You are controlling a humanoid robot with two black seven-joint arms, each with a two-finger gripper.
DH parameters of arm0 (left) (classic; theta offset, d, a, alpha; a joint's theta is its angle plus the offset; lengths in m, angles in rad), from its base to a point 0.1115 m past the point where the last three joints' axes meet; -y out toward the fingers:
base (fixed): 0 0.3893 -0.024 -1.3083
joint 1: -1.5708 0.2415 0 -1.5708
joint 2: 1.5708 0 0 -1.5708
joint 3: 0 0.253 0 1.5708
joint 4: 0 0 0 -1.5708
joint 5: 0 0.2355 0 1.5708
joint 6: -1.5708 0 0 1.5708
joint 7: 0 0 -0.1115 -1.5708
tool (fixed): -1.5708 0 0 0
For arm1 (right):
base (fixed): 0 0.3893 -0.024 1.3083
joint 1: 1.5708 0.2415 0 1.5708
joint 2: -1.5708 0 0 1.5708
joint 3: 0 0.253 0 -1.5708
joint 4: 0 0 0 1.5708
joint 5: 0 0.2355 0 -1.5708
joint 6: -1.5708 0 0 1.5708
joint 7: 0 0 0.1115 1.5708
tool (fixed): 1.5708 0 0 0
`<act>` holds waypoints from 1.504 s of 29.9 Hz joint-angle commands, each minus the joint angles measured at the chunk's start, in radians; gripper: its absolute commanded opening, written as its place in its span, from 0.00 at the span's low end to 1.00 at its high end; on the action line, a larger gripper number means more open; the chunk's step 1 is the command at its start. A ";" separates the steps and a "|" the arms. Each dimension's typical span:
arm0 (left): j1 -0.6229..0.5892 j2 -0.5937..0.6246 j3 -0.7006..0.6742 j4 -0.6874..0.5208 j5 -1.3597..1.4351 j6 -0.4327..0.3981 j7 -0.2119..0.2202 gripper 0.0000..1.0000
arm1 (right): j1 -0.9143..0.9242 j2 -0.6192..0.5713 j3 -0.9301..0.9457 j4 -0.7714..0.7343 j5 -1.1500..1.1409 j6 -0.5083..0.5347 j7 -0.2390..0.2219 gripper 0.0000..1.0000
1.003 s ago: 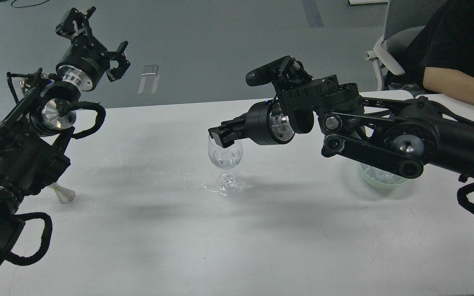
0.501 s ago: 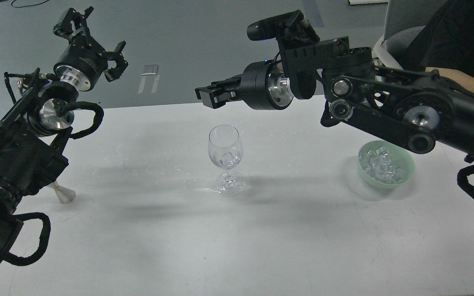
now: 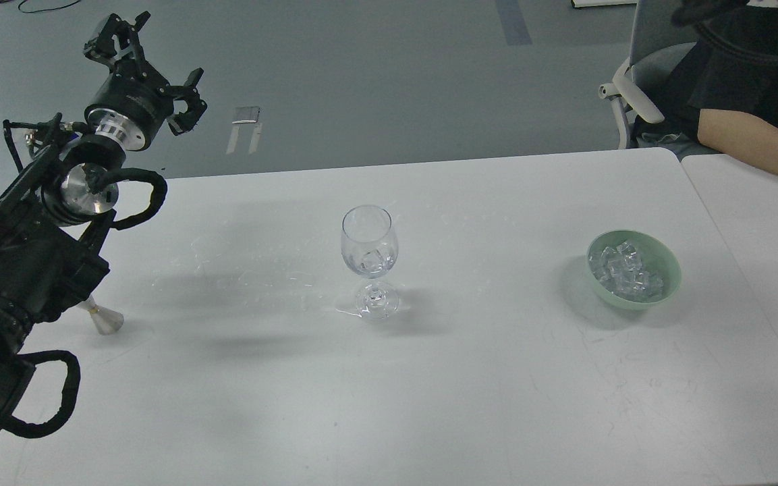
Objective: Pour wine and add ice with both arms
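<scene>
Clear stemmed wine glass (image 3: 370,260) stands upright mid-table on the white tabletop (image 3: 389,378), long axis vertical, mouth up, with clear rounded ice cubes (image 3: 374,258) low in its bowl; more of the same cubes are heaped in the pale green round bowl (image 3: 634,269), well apart to the glass's right. My right arm, stretched above the glass and green bowl half a second ago, is now out of view, so both stand unobstructed. My left gripper (image 3: 148,71) hangs raised at far left beyond the table's edge, fingers spread with nothing between them, barely shifted since; a small clear conical piece (image 3: 104,318) stands on the table beside my left arm (image 3: 31,263).
</scene>
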 commanded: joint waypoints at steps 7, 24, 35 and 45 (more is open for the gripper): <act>0.004 -0.011 0.000 0.008 -0.008 0.001 -0.026 0.98 | -0.194 0.028 0.289 -0.147 0.097 0.000 0.008 1.00; 0.015 -0.061 0.003 0.019 -0.005 0.008 -0.060 0.98 | -0.552 0.342 0.608 -0.193 0.313 -0.257 0.175 1.00; 0.039 -0.080 0.001 0.003 -0.005 -0.002 -0.071 0.98 | -0.599 0.384 0.751 -0.210 0.435 -0.249 0.185 1.00; 0.064 -0.095 -0.064 0.003 -0.025 -0.117 -0.070 0.98 | -0.673 0.378 0.794 -0.184 0.456 -0.136 0.209 1.00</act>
